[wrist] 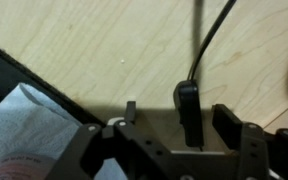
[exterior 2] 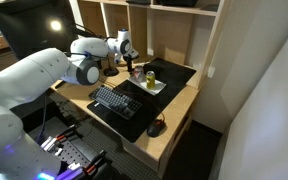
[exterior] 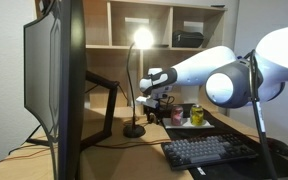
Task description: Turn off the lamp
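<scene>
The slim black lamp stands on the wooden desk in an exterior view, with its round base (exterior: 134,130), a thin curved stem and a head (exterior: 142,38) that glows brightly. My gripper (exterior: 157,100) hangs just beside the stem, low over the desk; it also shows in an exterior view (exterior 2: 127,62). In the wrist view the gripper (wrist: 180,113) is open. A small black inline switch (wrist: 187,103) on the lamp's thin black cord (wrist: 212,40) lies on the desk between the two fingers, with a gap on each side.
A large monitor (exterior: 54,80) on a thick black arm (exterior: 104,95) fills the near side. A keyboard (exterior: 209,152) on a dark mat, a mouse (exterior 2: 156,127), and two cans (exterior: 196,115) on a white paper towel stand close to the gripper. Shelves (exterior: 174,25) rise behind.
</scene>
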Controlling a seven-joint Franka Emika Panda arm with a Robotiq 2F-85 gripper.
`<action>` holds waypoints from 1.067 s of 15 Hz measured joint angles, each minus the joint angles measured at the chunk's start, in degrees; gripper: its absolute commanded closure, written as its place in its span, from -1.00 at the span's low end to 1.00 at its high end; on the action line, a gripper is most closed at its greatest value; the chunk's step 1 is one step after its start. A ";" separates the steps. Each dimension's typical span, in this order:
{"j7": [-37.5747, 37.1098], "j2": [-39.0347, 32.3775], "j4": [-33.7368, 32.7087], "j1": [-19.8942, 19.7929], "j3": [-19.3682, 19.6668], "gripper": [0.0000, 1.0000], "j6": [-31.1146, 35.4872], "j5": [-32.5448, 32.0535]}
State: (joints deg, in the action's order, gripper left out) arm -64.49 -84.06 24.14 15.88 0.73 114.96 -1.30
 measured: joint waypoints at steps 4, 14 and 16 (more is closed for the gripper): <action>0.12 0.28 0.01 -0.43 0.00 0.65 0.52 0.00; 0.14 0.22 0.62 -0.74 0.00 0.10 4.35 0.00; 0.14 0.22 0.63 -0.74 -0.04 -0.02 4.49 0.03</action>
State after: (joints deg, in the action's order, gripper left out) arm -64.35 -83.84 24.77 15.14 0.70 119.45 -1.28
